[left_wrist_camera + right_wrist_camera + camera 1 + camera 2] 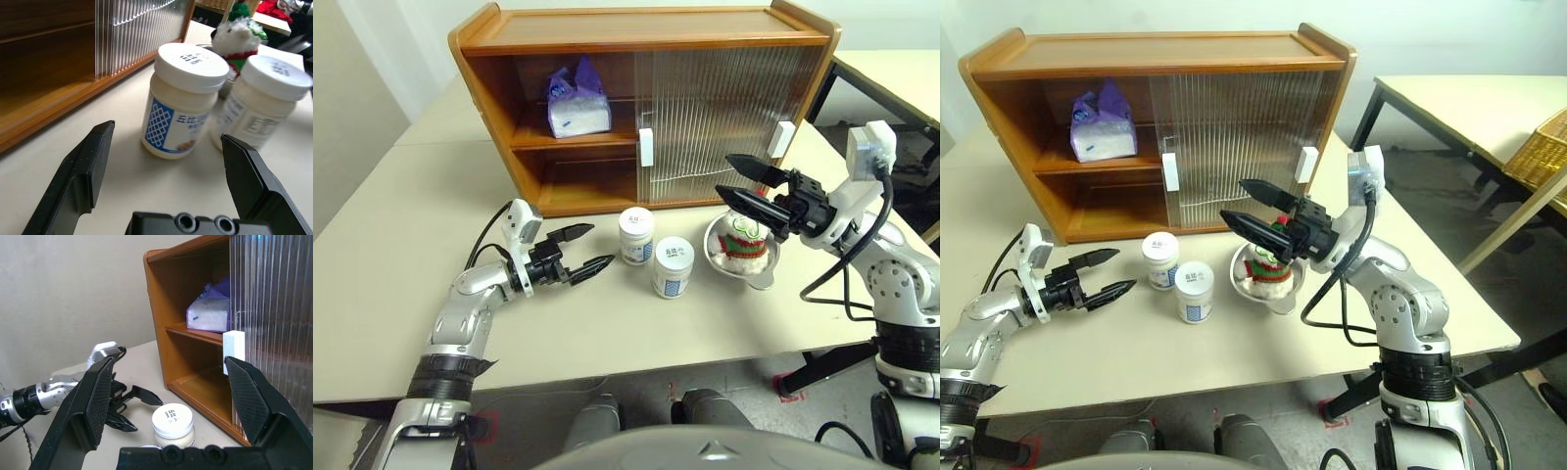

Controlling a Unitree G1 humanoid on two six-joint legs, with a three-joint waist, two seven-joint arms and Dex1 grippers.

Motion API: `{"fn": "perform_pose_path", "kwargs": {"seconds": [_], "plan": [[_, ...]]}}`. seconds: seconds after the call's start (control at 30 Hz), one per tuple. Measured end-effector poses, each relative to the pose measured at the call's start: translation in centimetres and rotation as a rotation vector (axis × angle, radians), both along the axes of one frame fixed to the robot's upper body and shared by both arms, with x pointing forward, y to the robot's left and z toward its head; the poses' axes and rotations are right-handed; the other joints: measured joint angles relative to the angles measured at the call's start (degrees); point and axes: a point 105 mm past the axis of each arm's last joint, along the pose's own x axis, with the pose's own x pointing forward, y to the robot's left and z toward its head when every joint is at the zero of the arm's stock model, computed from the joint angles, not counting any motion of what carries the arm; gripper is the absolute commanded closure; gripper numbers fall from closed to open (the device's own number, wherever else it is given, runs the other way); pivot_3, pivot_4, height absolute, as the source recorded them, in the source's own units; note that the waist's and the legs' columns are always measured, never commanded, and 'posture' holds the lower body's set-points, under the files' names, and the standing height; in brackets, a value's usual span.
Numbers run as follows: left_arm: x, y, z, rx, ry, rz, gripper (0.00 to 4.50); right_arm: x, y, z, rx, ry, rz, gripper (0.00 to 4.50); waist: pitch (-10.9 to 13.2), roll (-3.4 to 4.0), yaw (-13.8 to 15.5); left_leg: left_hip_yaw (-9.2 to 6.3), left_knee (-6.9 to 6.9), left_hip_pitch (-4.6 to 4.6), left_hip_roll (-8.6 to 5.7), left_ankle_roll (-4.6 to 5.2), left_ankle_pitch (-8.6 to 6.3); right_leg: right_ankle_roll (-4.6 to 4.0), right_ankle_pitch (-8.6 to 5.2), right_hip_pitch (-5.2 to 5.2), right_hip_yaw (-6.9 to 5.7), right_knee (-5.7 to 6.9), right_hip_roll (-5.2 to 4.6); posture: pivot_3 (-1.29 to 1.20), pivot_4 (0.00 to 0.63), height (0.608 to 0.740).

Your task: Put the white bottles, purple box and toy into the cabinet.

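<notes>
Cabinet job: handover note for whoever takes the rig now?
Left gripper: open, empty, low over the table, pointing at the nearer white bottle.
Right gripper: open, empty, raised above the toy in its metal bowl.
Done: purple box on the upper shelf of the cabinet.
Left: both white bottles, second one alongside, and the toy, all on the table in front of the cabinet.

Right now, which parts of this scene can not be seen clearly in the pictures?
- Cabinet, right half: ribbed sliding doors blur whatever is behind them, in both eye views.
- Toy: right gripper hangs in front and covers its hat in the eye views.
- Far bottle, left wrist view: blurred, partly behind the near bottle; label unreadable.
- Purple box, right wrist view: a door edge cuts off one end.
</notes>
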Motion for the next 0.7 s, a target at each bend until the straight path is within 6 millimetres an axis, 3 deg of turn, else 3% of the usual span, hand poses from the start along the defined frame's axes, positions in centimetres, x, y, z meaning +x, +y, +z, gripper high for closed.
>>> {"fn": "perform_pose_path", "kwargs": {"seconds": [0.23,0.7], "plan": [[0.7,-0.2,-2.2,0.008,0.036,0.005,0.02,-0.2,-0.3,0.3,-0.006,-0.013,-0.015,0.00,-0.01,0.02,-0.59,0.01,0.03,-0.01,-0.01,0.20,0.14,0.31,0.04,0.00,0.00,-0.01,0.01,-0.17,0.000,0.740],[1.8,-2.4,-2.5,-0.009,0.025,-0.046,0.02,-0.2,-0.5,0.1,-0.005,-0.004,-0.037,0.00,-0.02,0.03,-0.76,0.05,0.06,-0.02,-0.08,0.49,0.36,0.76,0.04,0.06,0.04,-0.01,0.00,-0.18,0.000,0.740]]}}
